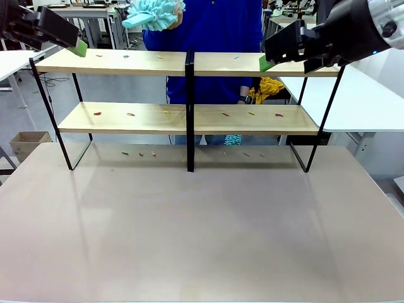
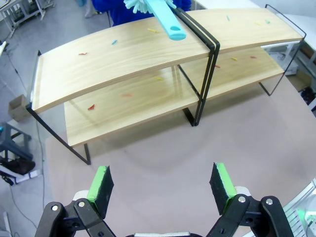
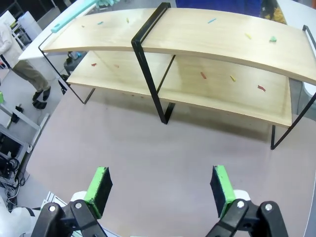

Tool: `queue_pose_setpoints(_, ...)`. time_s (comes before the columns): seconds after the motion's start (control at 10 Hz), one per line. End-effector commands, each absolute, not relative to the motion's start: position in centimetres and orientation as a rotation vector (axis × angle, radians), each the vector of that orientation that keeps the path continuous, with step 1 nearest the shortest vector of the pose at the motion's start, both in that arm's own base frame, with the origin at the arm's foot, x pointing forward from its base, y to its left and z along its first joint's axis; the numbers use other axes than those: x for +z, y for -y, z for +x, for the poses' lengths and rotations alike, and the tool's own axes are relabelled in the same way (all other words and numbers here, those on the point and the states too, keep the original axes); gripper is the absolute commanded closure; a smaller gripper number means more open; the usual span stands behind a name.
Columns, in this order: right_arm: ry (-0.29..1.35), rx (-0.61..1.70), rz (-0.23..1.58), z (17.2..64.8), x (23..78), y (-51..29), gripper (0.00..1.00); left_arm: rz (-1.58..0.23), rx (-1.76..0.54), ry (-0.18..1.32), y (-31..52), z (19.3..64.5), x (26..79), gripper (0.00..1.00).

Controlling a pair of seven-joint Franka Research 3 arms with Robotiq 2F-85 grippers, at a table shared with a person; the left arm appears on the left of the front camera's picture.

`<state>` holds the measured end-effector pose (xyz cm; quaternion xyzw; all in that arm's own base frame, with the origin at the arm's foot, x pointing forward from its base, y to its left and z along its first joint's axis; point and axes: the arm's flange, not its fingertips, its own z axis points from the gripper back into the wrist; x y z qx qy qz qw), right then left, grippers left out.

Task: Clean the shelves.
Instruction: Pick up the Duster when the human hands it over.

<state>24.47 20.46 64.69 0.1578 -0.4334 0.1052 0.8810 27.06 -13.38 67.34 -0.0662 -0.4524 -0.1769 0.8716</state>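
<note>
Front view: shelves stand on the far half of the table and span nearly its full width. They are two light-wood boards in a thin black frame, with a central post. Small coloured scraps lie scattered on both boards and on the table just under the lower board. A person in a blue top stands behind the shelves at the far side. A fluffy turquoise duster is above the top board, left of the post; cannot tell whether it touches the wood.

Left wrist view: left gripper has its jaws wide apart, green pads facing each other, nothing between them. It sits on the near side of the shelves, above bare table, and looks down on the left end of the boards. The duster's handle crosses over the top board next to the post.

Right wrist view: right gripper is likewise spread wide and empty. It is above bare table near the shelves, apart from the frame.
</note>
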Motion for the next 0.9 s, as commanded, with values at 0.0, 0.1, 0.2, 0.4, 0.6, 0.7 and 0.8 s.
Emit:
queue_pose_setpoints(0.0,0.901,0.217,0.334,24.47,64.71,-20.41,0.0,-0.139,-0.368,0.949,13.34,27.08,67.36,0.0)
queue_pose_setpoints(0.1,0.901,0.217,0.334,24.47,64.71,-20.41,0.0,-0.139,-0.368,0.949,13.34,27.08,67.36,0.0)
queue_pose_setpoints(0.2,0.901,0.217,0.334,24.47,64.71,-20.41,0.0,-0.139,-0.368,0.949,13.34,27.08,67.36,0.0)
queue_pose_setpoints(0.4,0.901,0.217,0.334,24.47,64.71,-20.41,0.0,-0.139,-0.368,0.949,13.34,27.08,67.36,0.0)
queue_pose_setpoints(0.6,0.901,0.217,0.334,24.47,64.71,-20.41,0.0,-0.139,-0.368,0.949,13.34,27.08,67.36,0.0)
queue_pose_setpoints(0.7,0.901,0.217,0.334,24.47,64.71,-20.41,0.0,-0.139,-0.368,0.949,13.34,27.08,67.36,0.0)
queue_pose_setpoints(0.8,0.901,0.217,0.334,24.47,64.71,-20.41,0.0,-0.139,-0.368,0.949,13.34,27.08,67.36,0.0)
